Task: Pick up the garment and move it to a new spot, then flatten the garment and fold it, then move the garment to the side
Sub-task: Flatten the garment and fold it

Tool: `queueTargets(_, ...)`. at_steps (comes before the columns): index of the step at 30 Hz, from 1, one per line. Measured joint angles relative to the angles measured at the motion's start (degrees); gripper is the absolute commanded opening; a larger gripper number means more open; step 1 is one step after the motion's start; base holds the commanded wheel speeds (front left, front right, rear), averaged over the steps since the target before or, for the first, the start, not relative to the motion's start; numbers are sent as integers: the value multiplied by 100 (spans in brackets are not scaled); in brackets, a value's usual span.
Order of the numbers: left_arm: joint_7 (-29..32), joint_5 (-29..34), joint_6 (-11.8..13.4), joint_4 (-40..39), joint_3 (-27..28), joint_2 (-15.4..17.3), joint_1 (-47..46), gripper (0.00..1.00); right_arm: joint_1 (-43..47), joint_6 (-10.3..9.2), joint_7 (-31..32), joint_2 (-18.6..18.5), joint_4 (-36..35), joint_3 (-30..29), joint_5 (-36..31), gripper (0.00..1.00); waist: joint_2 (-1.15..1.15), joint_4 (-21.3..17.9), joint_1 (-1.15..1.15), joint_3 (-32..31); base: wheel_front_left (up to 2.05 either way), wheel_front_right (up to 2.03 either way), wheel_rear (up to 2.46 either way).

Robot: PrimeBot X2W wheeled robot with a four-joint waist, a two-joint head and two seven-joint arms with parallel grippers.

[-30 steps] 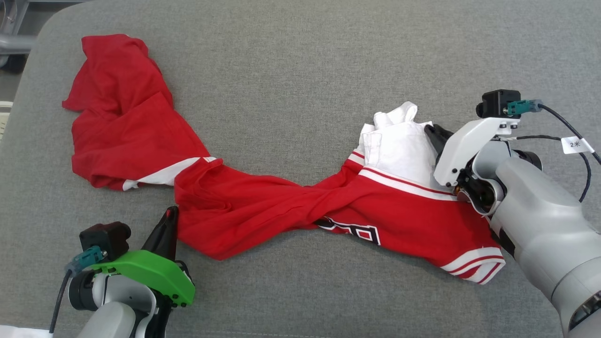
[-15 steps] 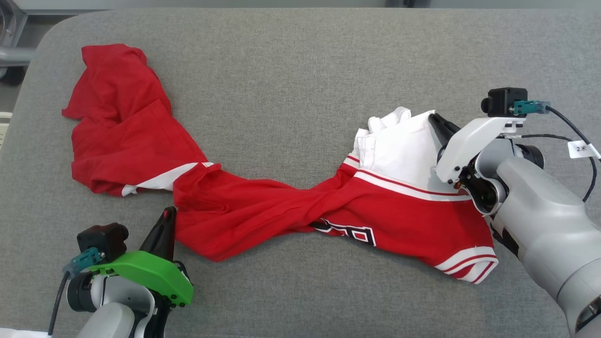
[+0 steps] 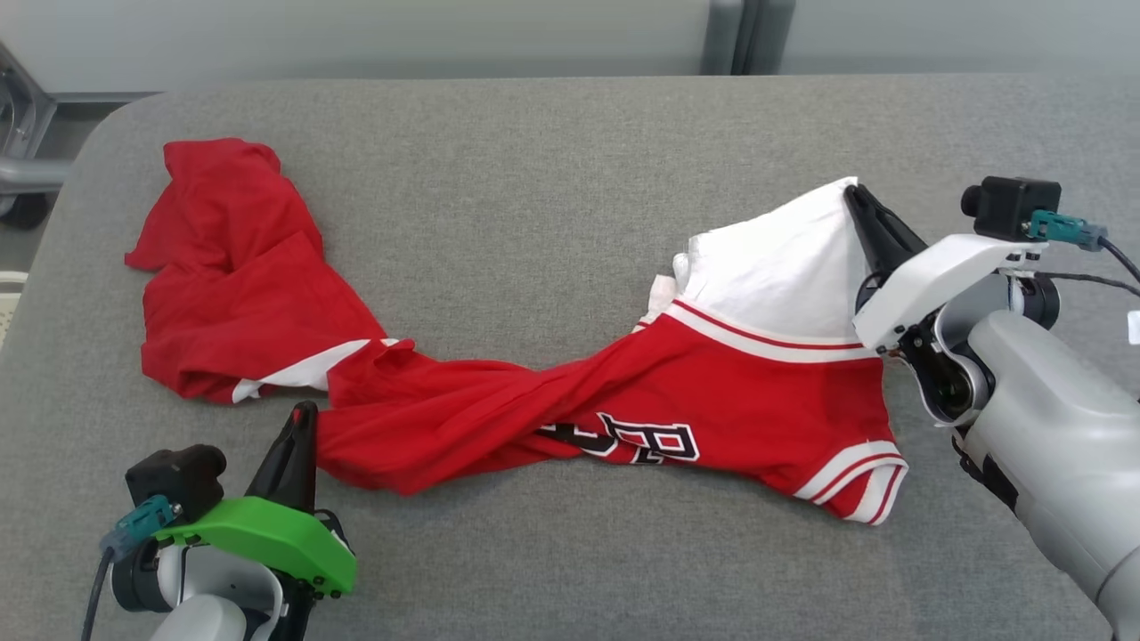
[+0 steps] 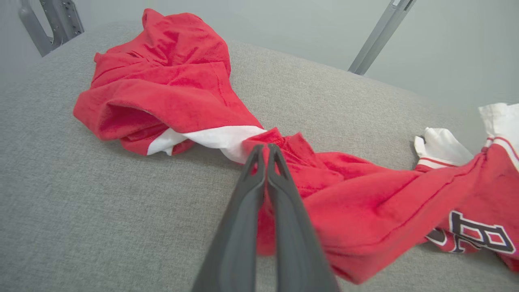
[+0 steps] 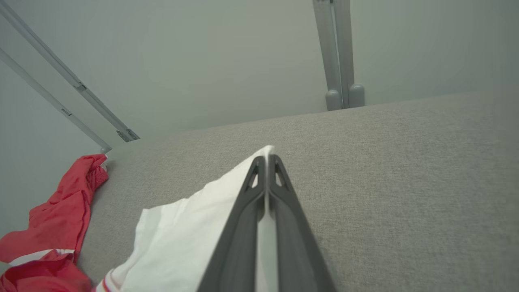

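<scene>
The garment [image 3: 712, 401], red with white bands and dark lettering, lies twisted across the grey table [image 3: 534, 178]. Its bunched red end [image 3: 232, 267] sits at the far left. My right gripper [image 3: 857, 189] is shut on the corner of the garment's white panel [image 3: 784, 276], which is raised and pulled taut. In the right wrist view, the white panel [image 5: 182, 235] runs between the right gripper [image 5: 267, 156] fingers. My left gripper [image 3: 303, 411] is shut at the garment's near left edge. In the left wrist view the left gripper [image 4: 267, 147] tips meet the garment's red fold [image 4: 365, 211].
The table's rounded far-left corner [image 3: 116, 116] is close to the bunched end. A grey upright post [image 3: 730, 36] stands behind the far edge, and a metal frame [image 3: 18, 98] stands off the left side. Bare grey cloth lies in front of and behind the garment.
The head camera has tilted, so the whole picture has shifted down. My right gripper shut on the white panel and drew it up, smoothing it. The left gripper rose a little.
</scene>
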Motion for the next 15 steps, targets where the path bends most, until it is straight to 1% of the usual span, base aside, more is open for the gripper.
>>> queueTargets(2,-13,0,25,-52,12,18,52,0,160,-1,-24,-82,-241,-134,-141,0,0,-51,0,-84,0,0,0)
queueTargets(5,-33,11,103,-203,32,59,154,0,500,0,-32,-155,-914,-853,-456,0,0,-134,0,-206,0,0,0)
queueTargets(7,-49,43,144,-305,45,119,242,0,904,0,-33,-149,-1440,-1374,-754,0,0,-194,0,-283,0,0,0)
queueTargets(11,-91,94,212,-550,48,193,394,0,1973,-1,-32,-23,-2446,-2384,-1344,0,0,-300,0,-439,0,0,0)
queueTargets(15,-98,135,311,-776,67,271,525,0,2931,-1,-32,260,-3422,-3173,-1745,0,0,-393,0,-569,0,0,0)
